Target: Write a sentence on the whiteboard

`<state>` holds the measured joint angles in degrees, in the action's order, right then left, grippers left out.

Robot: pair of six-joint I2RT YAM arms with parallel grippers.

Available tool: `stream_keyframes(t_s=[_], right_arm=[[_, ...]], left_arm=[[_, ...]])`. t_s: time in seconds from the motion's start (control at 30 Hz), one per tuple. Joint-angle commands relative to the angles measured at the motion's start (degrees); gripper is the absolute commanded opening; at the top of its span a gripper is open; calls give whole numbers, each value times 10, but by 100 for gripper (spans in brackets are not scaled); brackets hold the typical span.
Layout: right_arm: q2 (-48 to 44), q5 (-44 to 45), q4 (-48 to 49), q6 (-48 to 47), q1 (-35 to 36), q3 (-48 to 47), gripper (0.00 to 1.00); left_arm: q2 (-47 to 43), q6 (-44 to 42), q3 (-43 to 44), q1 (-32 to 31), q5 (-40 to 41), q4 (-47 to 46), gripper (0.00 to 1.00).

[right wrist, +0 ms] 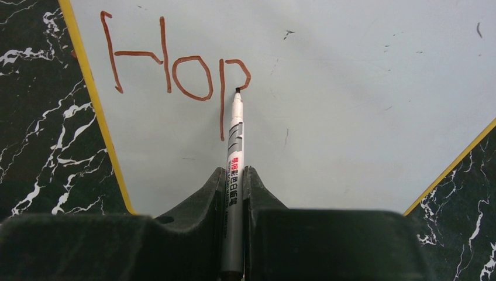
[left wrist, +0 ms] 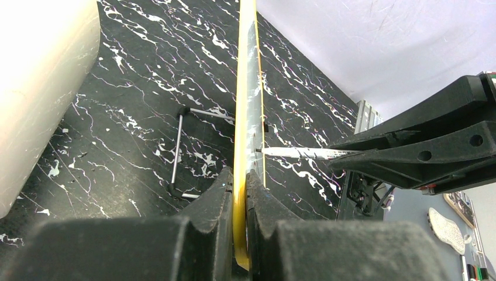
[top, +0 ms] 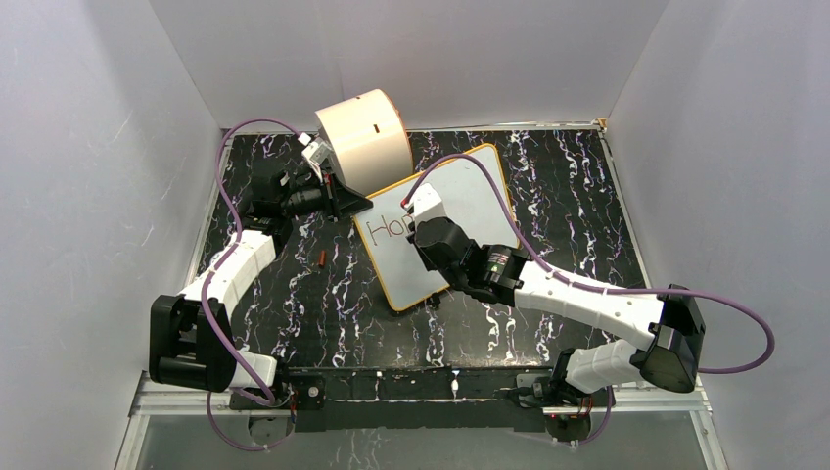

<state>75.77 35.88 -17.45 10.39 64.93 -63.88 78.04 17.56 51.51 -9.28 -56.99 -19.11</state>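
Note:
The whiteboard (top: 460, 211) with its orange-tan rim lies tilted mid-table. It shows edge-on in the left wrist view (left wrist: 245, 88) and as a wide white face in the right wrist view (right wrist: 351, 117). My left gripper (top: 343, 201) (left wrist: 240, 187) is shut on the board's rim at its far left corner. My right gripper (top: 423, 211) (right wrist: 235, 175) is shut on a grey marker (right wrist: 236, 146), its tip touching the board at the bowl of the "p". The sentence (right wrist: 175, 64) reads "Hop" in red-brown; it also shows in the top view (top: 387, 230).
A cream cylinder drum (top: 364, 137) stands at the back, behind the board's left corner. A small red-brown cap (top: 322, 258) lies on the black marbled table left of the board. A bent metal stand wire (left wrist: 178, 149) lies behind the board.

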Motion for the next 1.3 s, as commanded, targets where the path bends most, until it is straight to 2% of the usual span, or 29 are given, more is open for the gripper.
stream_keyframes(t_s=[0.0, 0.37, 0.8, 1.27], right_arm=[[-2, -41, 1, 3, -4, -6, 0], [-20, -31, 6, -2, -4, -8, 0], [-60, 37, 37, 4, -11, 27, 0], [-49, 13, 73, -6, -22, 28, 0]], left_arm=[[11, -31, 3, -15, -8, 33, 0], [11, -28, 3, -15, -9, 31, 0], [11, -29, 3, -15, -8, 31, 0], [12, -29, 3, -15, -10, 31, 0]])
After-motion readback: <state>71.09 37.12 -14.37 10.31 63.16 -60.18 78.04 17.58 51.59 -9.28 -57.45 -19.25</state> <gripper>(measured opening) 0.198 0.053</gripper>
